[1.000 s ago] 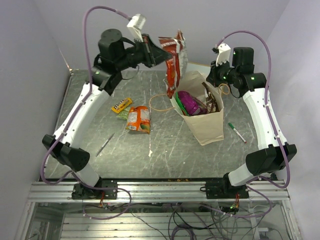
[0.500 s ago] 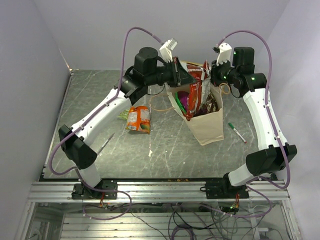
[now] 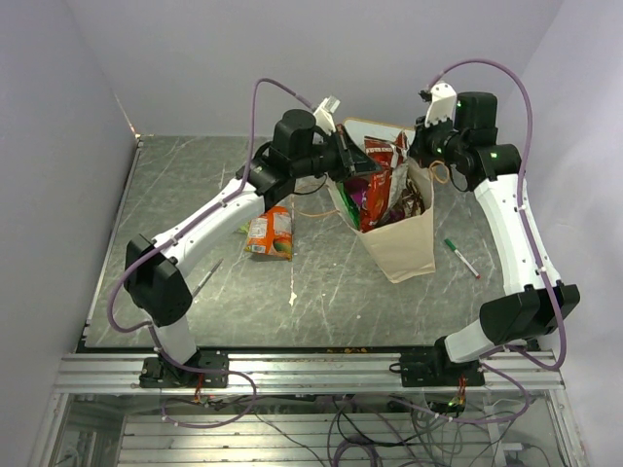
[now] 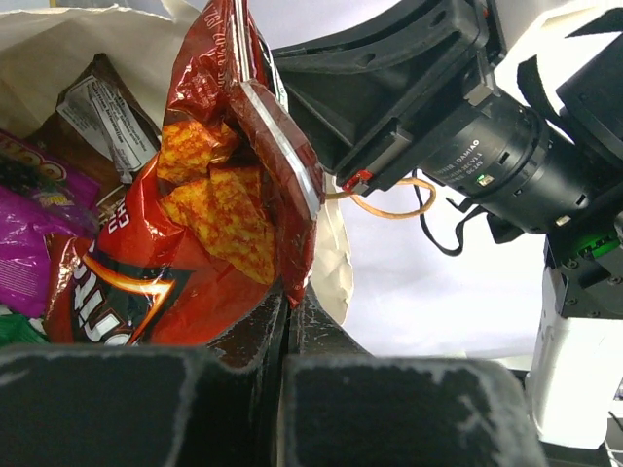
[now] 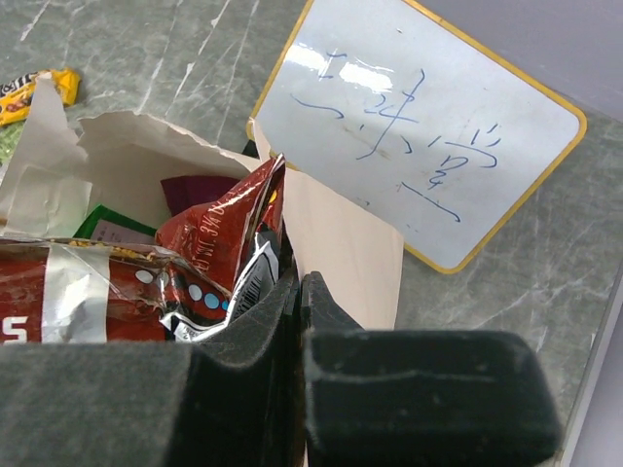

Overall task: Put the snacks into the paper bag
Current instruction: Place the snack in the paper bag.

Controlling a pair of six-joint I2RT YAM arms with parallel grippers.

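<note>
Red packet [image 4: 195,224] hangs upright, clamped in the left gripper [image 4: 289,316], lower end inside the paper bag [image 3: 404,248] directly below; right gripper [image 5: 295,292], closed, pinches the bag's rim.

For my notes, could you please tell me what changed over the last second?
The left gripper, still clamped on the red snack packet, swung right and lowered it into the paper bag. The right gripper stayed shut on the bag's rim; the orange packet lay unmoved.
</note>
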